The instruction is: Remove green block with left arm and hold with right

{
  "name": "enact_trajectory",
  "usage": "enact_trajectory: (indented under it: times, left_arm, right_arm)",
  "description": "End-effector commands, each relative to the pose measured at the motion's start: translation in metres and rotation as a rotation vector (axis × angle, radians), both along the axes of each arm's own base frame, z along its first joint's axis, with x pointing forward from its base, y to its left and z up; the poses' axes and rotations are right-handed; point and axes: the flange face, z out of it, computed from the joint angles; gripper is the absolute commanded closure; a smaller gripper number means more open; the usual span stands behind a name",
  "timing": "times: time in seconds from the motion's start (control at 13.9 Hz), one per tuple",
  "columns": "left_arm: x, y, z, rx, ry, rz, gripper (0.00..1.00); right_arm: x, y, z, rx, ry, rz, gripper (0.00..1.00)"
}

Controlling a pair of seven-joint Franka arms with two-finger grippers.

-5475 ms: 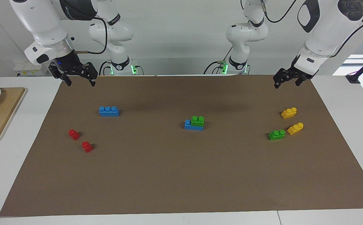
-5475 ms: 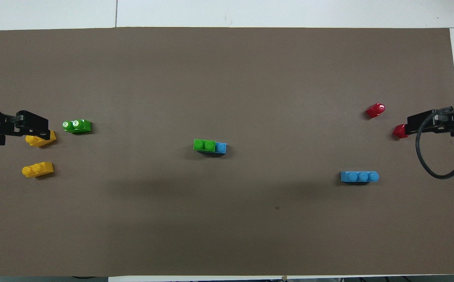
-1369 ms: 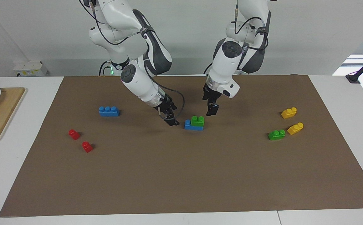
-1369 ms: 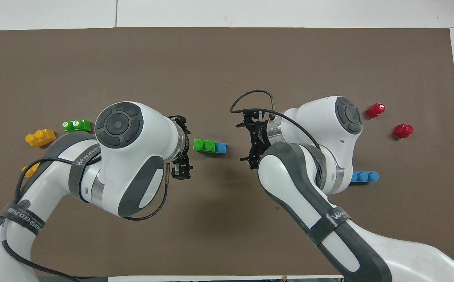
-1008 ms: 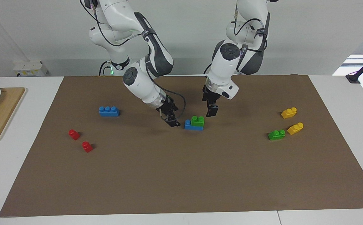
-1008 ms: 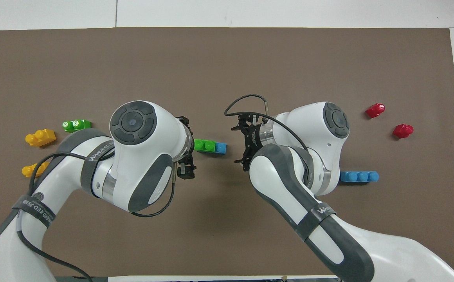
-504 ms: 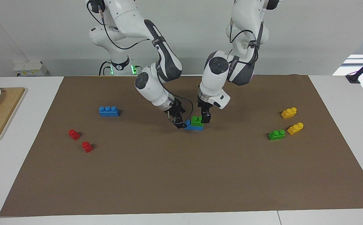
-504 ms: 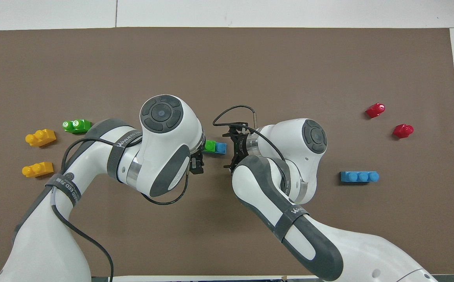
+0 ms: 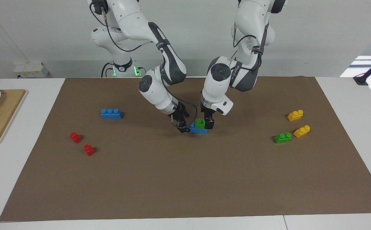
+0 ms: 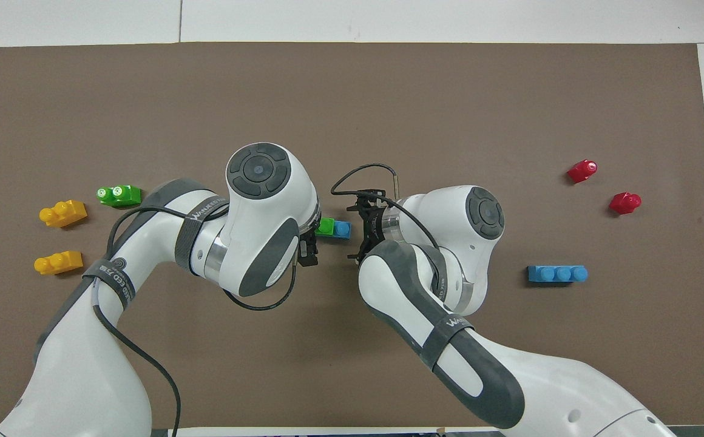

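Mid-frame, the green block (image 9: 200,123) sits on a blue brick (image 9: 194,129) between the left hand (image 9: 209,123) and right hand (image 9: 182,125), both open, holding nothing.

A robotics lab: two white jointed arms (image 9: 160,64) rise from bases with green status lights at twelve o'clock, over a white tabletop (image 9: 22,166) covered by a brown mat (image 9: 185,179), against a bare pale wall, toy bricks (image 9: 111,113) scattered about.
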Motion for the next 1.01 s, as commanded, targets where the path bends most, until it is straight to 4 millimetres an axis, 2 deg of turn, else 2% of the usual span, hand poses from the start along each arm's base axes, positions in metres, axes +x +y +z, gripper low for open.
enact_trajectory:
  times: [0.0, 0.22, 0.29, 0.5, 0.65, 0.86, 0.94]
  left_arm:
    - [0.006, -0.006, -0.001, 0.009, -0.027, 0.023, 0.0]
    - [0.004, -0.009, -0.009, 0.007, -0.041, 0.037, 0.0]
    - [-0.001, -0.016, -0.013, 0.008, -0.038, 0.025, 0.0]
    - [-0.007, -0.018, -0.021, 0.008, -0.038, 0.019, 0.0]
    - [-0.009, -0.019, -0.023, 0.011, -0.035, 0.016, 0.0]
    - [-0.009, -0.019, -0.023, 0.011, -0.035, 0.016, 0.0]
    - [-0.009, -0.019, -0.023, 0.013, -0.032, 0.016, 0.0]
  right_arm:
    - [-0.003, 0.005, -0.008, 0.002, 0.0, -0.031, 0.0]
    - [-0.005, 0.005, -0.009, -0.004, -0.013, -0.043, 0.0]
    - [-0.005, 0.004, -0.011, -0.005, -0.015, -0.05, 0.02]
    - [-0.005, 0.002, -0.012, 0.015, -0.001, -0.084, 0.17]
    - [-0.004, 0.003, -0.011, 0.015, -0.013, -0.094, 0.38]
    - [-0.004, 0.002, -0.012, 0.015, -0.005, -0.11, 1.0]
    - [-0.005, 0.005, -0.012, 0.014, -0.009, -0.101, 1.0]
